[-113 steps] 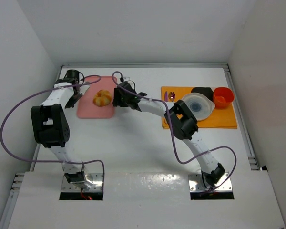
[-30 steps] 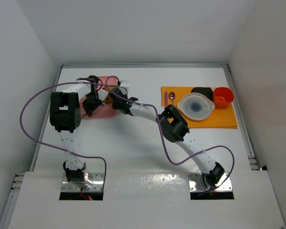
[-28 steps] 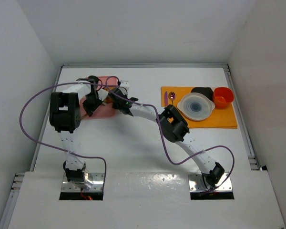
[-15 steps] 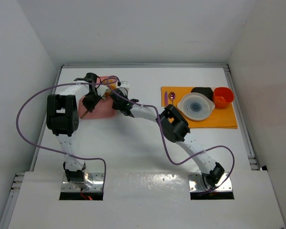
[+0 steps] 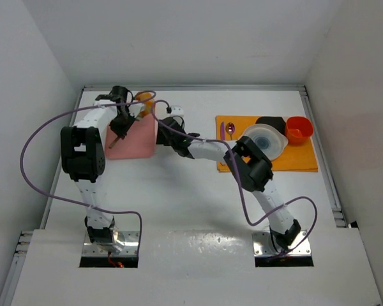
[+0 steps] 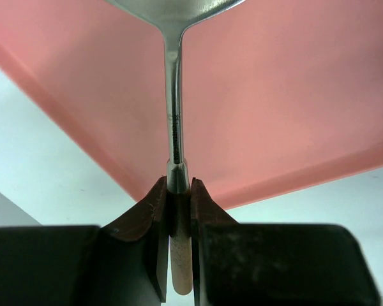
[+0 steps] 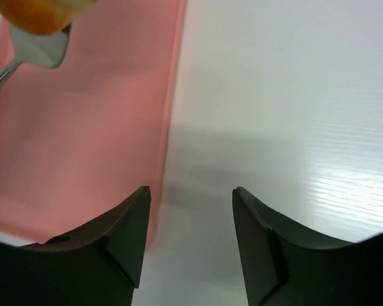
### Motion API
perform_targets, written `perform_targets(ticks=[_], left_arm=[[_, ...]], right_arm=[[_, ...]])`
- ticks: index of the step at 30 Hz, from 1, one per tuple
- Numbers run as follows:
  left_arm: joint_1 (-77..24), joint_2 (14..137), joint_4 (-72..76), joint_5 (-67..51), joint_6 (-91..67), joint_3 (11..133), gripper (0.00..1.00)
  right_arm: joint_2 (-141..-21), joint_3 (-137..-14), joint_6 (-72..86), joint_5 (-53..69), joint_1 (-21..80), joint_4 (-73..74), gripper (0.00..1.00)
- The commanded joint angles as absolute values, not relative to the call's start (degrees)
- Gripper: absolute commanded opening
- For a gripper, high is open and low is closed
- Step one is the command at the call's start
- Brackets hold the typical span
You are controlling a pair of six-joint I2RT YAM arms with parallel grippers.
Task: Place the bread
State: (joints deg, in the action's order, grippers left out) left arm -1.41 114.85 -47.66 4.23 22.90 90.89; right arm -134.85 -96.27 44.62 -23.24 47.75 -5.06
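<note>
**A:** What's new at the board (image 5: 137, 141)?

**B:** The bread (image 5: 142, 97) no longer lies on it. It now rides in the spoon (image 6: 175, 115), raised over the board's far edge. Your left pincer (image 6: 176, 191) is clenched on the spoon handle.

**A:** And your right pincer (image 7: 191, 194)?

**B:** Released, and backed off to the board's right edge. The pickup looks done, so carry the spoon level.

The white-segmented left arm (image 5: 90, 196) and right arm (image 5: 268, 204) carry bulky black joint housings (image 5: 82, 159) and looping purple cables (image 5: 23, 153). Their jaws are dark and wedge-shaped.
</note>
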Motion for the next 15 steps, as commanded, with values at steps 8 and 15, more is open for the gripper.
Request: perform_targets(ticks=[8,15], left_arm=[[-3.86,112.67,-57.56,-1.23,22.06,106.86,0.00],[-13.35,117.77,-66.26,1.32,23.91,121.10,0.00]], right_arm=[[-105.50,-71.56,42.36,-22.24,40.36,-11.43,0.57],[-85.74,-59.07,34.91,-19.35,29.81,-0.20,0.54]])
